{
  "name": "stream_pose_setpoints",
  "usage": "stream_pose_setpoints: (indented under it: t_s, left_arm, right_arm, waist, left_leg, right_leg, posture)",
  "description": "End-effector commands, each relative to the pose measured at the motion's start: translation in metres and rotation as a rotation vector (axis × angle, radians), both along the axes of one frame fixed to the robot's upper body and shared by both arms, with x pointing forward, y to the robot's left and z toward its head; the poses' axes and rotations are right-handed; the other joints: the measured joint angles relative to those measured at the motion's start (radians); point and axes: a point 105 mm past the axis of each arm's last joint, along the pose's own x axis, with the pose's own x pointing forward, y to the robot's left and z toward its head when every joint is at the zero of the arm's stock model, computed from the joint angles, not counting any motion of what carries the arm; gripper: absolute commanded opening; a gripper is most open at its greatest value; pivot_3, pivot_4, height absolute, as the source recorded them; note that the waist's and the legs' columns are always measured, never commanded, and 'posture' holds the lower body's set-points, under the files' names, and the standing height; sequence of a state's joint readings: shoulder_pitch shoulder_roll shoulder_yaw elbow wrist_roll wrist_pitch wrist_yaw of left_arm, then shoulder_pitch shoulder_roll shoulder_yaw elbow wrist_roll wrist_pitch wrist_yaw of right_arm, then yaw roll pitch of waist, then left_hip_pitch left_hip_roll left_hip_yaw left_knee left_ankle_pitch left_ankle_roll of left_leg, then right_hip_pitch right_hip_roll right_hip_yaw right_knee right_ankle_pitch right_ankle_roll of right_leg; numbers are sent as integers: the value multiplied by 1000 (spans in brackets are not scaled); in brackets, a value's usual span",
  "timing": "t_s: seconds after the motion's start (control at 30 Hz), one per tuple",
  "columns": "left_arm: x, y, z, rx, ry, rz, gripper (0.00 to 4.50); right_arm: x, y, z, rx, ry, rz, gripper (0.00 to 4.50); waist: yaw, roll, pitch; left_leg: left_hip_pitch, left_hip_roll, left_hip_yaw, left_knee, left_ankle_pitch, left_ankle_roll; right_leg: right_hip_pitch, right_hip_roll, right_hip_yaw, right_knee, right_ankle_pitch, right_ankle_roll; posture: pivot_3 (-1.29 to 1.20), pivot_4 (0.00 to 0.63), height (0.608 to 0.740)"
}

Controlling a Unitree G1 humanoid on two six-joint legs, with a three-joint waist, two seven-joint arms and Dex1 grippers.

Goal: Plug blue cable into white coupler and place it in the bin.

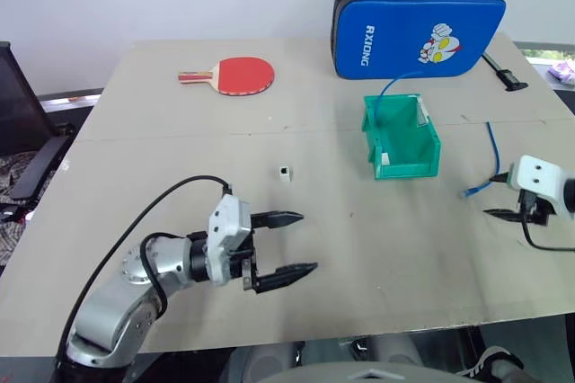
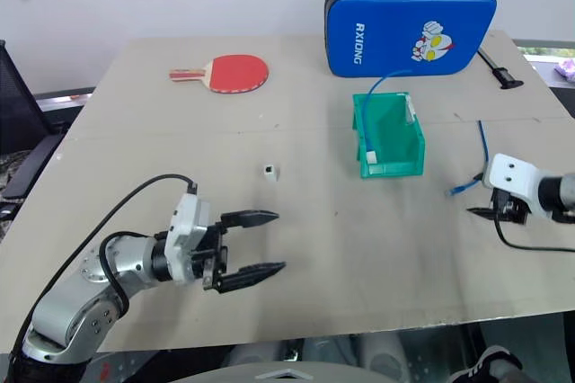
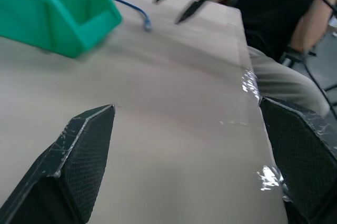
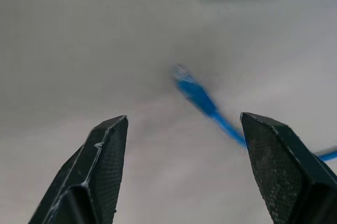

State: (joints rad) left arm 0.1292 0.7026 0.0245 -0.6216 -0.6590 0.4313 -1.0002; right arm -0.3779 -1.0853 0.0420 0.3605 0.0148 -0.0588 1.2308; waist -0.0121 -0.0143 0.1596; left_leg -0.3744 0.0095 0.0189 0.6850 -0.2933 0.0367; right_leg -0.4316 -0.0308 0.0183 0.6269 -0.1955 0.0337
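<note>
Blue cable (image 1: 492,156) status: unplugged and not held; task effectively at its start.

Nearest to us, the left gripper (image 1: 286,244) hovers low over the surface (image 1: 377,248) with its jaws spread wide and nothing between them. Its tips point across toward the robot's right, with bare surface ahead of them.

At about the same depth on the robot's right, the right gripper (image 2: 488,212) sits close to the surface edge. In its wrist view the jaws are parted with the plug end (image 4: 181,74) of the cable lying ahead of and between them, not touched. From the head views we read the plug end (image 1: 470,192) as just beside this gripper, on the side toward the robot's left.

Further out, the white coupler (image 1: 284,172) stands alone on open surface beyond the left gripper, well apart from the cable and from both grippers.

Further still, the bin (image 1: 402,142) sits right of centre. The cable's far stretch curves up over its back rim; whether it rests inside we cannot tell.

At the back: a red paddle (image 1: 235,75) and a big blue padded case (image 1: 418,30).

Done: nothing we can confirm. Left: grasp plug, grasp coupler, mate the two, drop the joined pair in the bin.
</note>
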Motion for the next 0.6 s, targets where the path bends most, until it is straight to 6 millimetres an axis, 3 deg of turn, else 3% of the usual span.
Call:
stream_pose_setpoints:
  t_s: [0.03,0.2,0.23,0.27,0.33,0.43,0.5,0.6]
  left_arm:
    - [-12,-11,14,-9,-62,-15,4500]
    - [-5,-9,17,-10,-62,20,4500]
    - [-5,-9,17,-10,-61,26,4500]
    - [-4,-9,17,-11,-60,30,4500]
    - [-3,-8,17,-10,-58,40,4500]
    - [-3,-7,17,-10,-59,60,4500]
    - [-3,-6,17,-13,-56,78,4500]
    - [-3,-4,14,-5,-57,94,4500]
  right_arm:
    - [12,-3,-5,-61,51,57,3337]
    - [34,5,-14,-85,132,94,3337]
    - [36,7,-16,-85,149,102,2808]
    - [38,8,-17,-85,159,107,2593]
    - [38,12,-22,-85,216,122,1364]
    - [38,18,-25,-64,259,136,212]
    - [38,25,-20,-14,276,152,97]
    - [29,39,-12,51,314,204,97]
  waist:
    - [-1,-1,0]
    - [1,0,1]
    - [-1,0,1]
    - [-1,0,1]
    - [-1,-1,1]
    - [-6,-3,2]
    - [-8,-3,2]
    - [-5,-3,2]
  left_leg:
    - [0,0,0,0,0,0]
    - [-1,0,0,-1,0,0]
    - [-1,0,0,-1,0,0]
    - [0,0,0,-1,0,0]
    - [0,0,-2,-1,0,1]
    - [6,1,-1,-1,-1,2]
    - [15,1,0,-1,-2,4]
    - [16,1,0,-1,-2,4]
  right_leg:
    - [0,0,0,0,2,-3]
    - [0,1,-1,0,2,-4]
    - [0,1,-1,0,2,-4]
    - [0,0,0,0,2,-4]
    - [0,-1,1,0,2,-4]
    - [5,-1,3,0,3,-4]
    - [12,-1,4,0,2,-4]
    - [13,-2,4,0,2,-4]
  posture:
    - [0,150,740]
    - [0,150,740]
    - [0,150,740]
    - [0,150,740]
    - [0,150,740]
    - [0,150,740]
    - [0,150,740]
    - [0,150,740]
